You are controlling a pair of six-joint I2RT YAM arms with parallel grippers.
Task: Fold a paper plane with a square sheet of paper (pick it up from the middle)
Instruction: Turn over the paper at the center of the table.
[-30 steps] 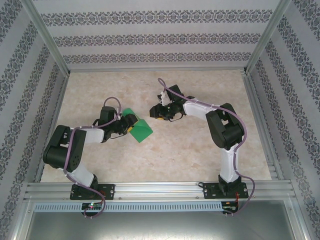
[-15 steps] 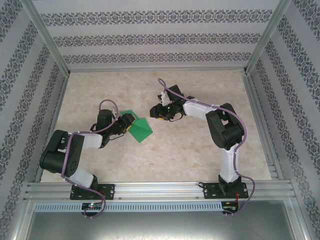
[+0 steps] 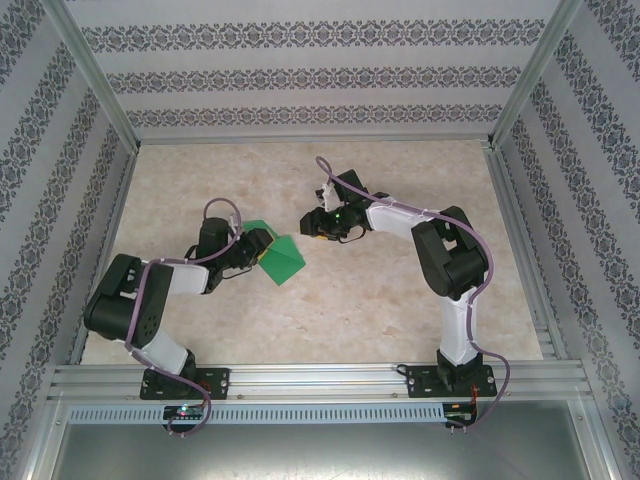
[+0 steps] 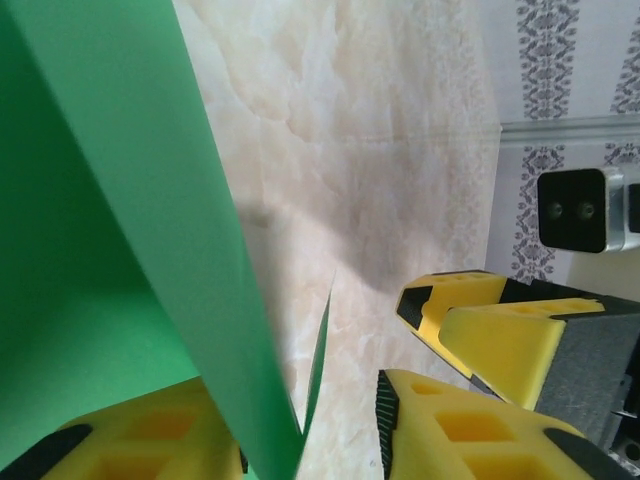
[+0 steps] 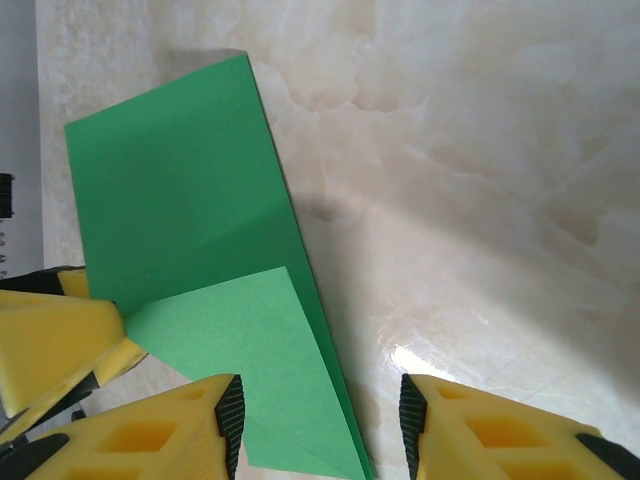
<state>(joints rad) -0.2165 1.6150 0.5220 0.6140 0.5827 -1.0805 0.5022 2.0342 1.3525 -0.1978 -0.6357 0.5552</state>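
Left gripper (image 3: 262, 243) half-open astride the square sheet of paper (image 3: 283, 262) at its raised 9 o'clock flap, likely to crease; right gripper (image 3: 310, 224) half-open, empty, 2 o'clock.

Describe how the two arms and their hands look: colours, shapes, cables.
Both the left arm and the right arm are built of black joint housings and white links, on black bases. A lilac cable loops along each. The left hand and right hand are black, with blocky yellow fingers that have recessed pockets and black tips.
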